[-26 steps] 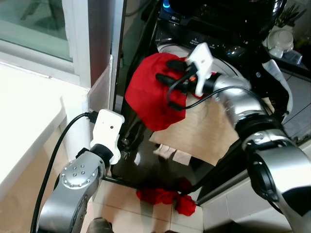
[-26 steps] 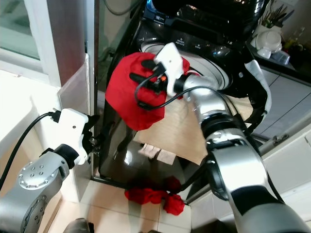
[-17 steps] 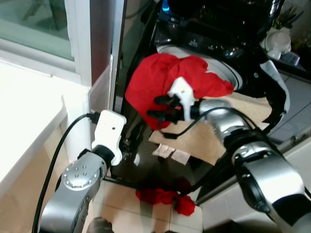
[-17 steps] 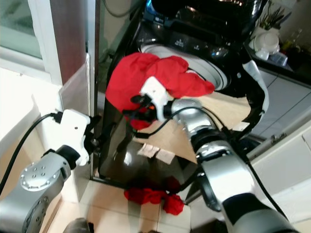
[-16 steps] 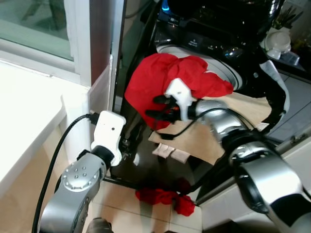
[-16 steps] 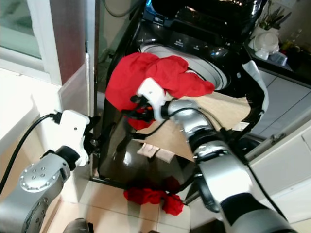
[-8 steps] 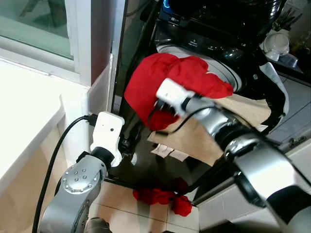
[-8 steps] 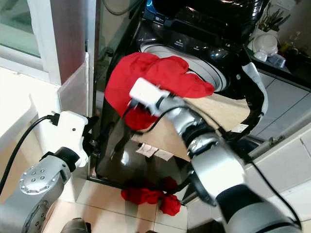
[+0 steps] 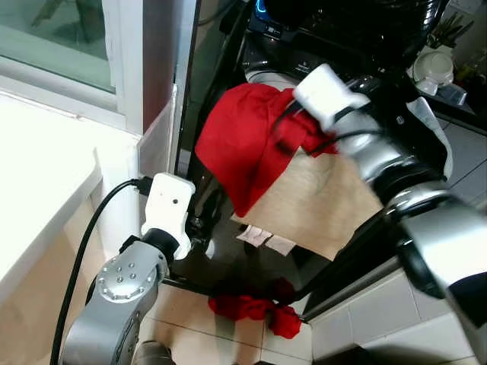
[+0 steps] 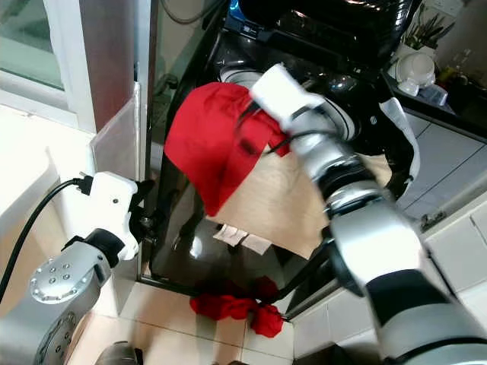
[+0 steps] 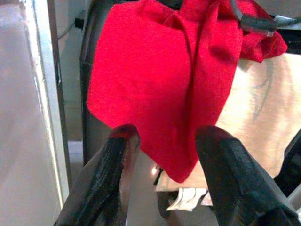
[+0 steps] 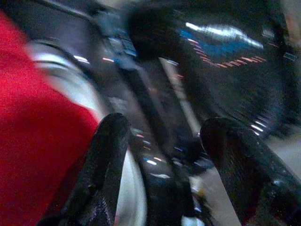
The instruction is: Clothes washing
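A red cloth [image 9: 242, 144] hangs over the front rim of the black top-loading washer [image 9: 319, 53], its lower tip dangling down the front. My right gripper [image 12: 164, 141] is up at the rim beside the cloth, open, with the washer's control panel beyond its fingers; its white wrist camera [image 9: 326, 90] sits over the cloth's upper right part. A second red cloth [image 9: 255, 310] lies crumpled on the floor tiles at the washer's foot. My left gripper [image 11: 167, 134] is low by the washer's front left corner, open and empty, facing the hanging cloth.
A beige cloth [image 9: 319, 194] hangs down the washer's front to the right of the red one. A white window frame and ledge [image 9: 114, 114] stand close on the left. White cabinets [image 10: 456, 251] and a counter with dishes [image 9: 437, 65] are on the right.
My right gripper has moved from the front of the hanging red cloth over to the washer's rim. The cloth's right part now lies under my wrist. The left arm has not moved.
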`<state>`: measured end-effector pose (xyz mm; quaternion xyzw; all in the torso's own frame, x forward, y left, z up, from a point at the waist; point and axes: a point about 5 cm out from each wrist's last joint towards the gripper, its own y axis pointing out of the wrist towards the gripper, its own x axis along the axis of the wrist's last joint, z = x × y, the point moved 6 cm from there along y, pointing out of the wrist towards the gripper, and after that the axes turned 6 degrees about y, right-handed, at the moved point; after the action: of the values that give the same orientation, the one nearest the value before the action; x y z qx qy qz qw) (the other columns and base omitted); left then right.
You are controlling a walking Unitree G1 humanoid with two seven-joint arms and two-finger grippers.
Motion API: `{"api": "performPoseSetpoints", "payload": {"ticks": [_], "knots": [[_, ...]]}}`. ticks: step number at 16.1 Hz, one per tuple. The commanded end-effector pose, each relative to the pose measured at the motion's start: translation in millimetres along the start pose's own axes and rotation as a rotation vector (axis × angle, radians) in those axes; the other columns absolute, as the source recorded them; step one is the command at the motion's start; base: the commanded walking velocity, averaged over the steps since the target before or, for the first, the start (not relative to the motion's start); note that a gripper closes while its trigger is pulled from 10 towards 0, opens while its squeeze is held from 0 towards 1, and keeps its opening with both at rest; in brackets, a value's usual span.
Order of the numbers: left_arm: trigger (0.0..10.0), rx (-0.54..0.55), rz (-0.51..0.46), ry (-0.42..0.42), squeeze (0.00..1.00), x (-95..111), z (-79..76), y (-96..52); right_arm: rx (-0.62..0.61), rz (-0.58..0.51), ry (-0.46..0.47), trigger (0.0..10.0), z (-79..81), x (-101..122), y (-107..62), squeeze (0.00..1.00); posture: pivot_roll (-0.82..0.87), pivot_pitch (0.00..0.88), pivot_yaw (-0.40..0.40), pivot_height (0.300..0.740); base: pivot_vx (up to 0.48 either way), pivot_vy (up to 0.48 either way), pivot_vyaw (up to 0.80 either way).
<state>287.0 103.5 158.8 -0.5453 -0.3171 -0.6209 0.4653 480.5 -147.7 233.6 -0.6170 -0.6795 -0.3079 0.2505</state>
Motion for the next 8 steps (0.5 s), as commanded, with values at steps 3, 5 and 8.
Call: {"api": "performPoseSetpoints", "payload": {"ticks": [3,5,8], "knots": [[10.0,-0.044,-0.003,0.002,0.00,1.9,-8.0,6.8,-0.270,0.087,0.069,10.0,-70.5,-21.8,-2.9,0.23,0.16,0.000,-0.249,0.740,0.000,0.000,0.00],[10.0,-0.047,-0.003,0.004,0.00,2.1,-8.3,8.0,-0.292,0.083,0.133,10.0,-79.4,-20.5,-2.8,0.22,0.16,0.000,-0.248,0.740,0.000,0.000,0.00],[10.0,-0.041,0.005,0.003,0.00,-1.5,-6.7,7.0,0.304,-0.085,0.498,10.0,30.1,30.6,-2.5,0.21,0.16,0.000,-0.253,0.740,0.000,0.000,0.00]]}}
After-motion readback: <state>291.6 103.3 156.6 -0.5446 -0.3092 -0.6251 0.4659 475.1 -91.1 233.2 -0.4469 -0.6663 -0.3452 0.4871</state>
